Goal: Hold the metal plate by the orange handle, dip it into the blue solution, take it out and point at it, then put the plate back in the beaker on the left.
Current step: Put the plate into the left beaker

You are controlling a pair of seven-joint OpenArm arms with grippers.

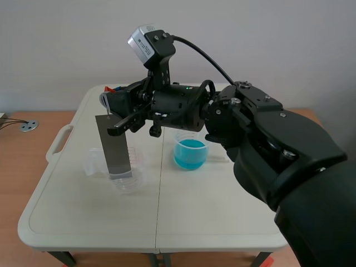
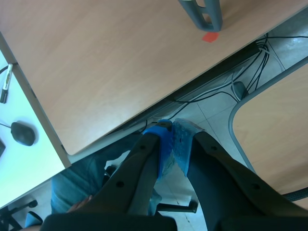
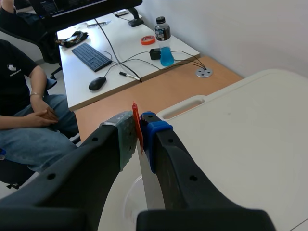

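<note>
Near right, the right arm [image 1: 278, 161] reaches left across the table [image 1: 83, 217]. Its jaws clamp the orange handle [image 1: 112, 89], the metal plate [image 1: 114, 144] hanging with its lower end inside the clear left beaker [image 1: 127, 182], blue solution [image 1: 190, 151] just right of it. Keep it upright, I'd say, clear of the rim.

Left wrist view: jaws together, empty, above floor cables [image 2: 216, 91]; that arm is missing from the scene.

Right wrist view: pads [image 3: 126, 137] pinch the handle; the beaker beneath is barely discernible.

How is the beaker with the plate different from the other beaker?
The left beaker looks empty of liquid; the right beaker holds blue solution. The metal plate dips into the left beaker; nothing stands in the right beaker. Both are clear and upright.
</note>
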